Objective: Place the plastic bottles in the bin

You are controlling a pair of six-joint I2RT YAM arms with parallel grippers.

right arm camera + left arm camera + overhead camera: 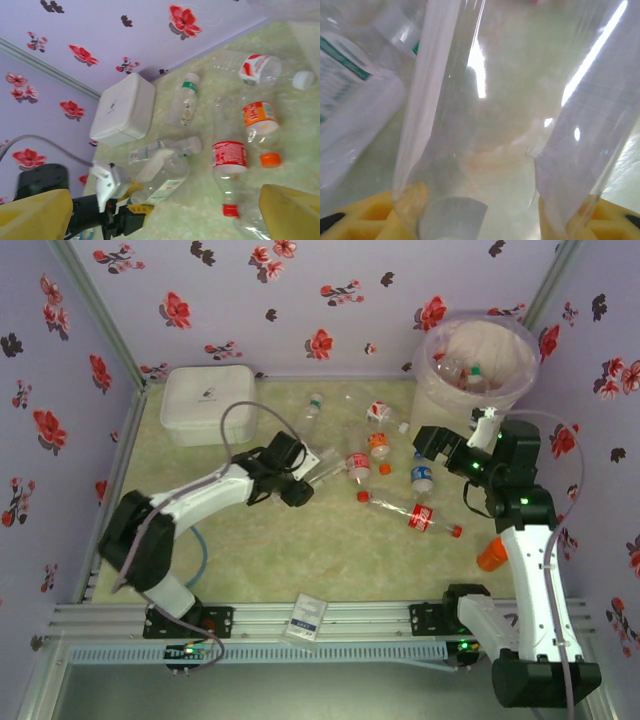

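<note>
Several plastic bottles (415, 515) scattered on the table (300, 550), left gripper (303, 475) clamped on a clear bottle (326, 465); right gripper (432, 445) spread wide and empty, just beside the bin (430, 390)

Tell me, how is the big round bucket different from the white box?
The bucket is round and tall; the white box is flat with rounded corners. The bucket is open on top, with bottles inside; the box is shut. You can partly see through the bag lining the bucket's rim; the box is solid white. Both are pale and stand at the back, in opposite corners.
</note>
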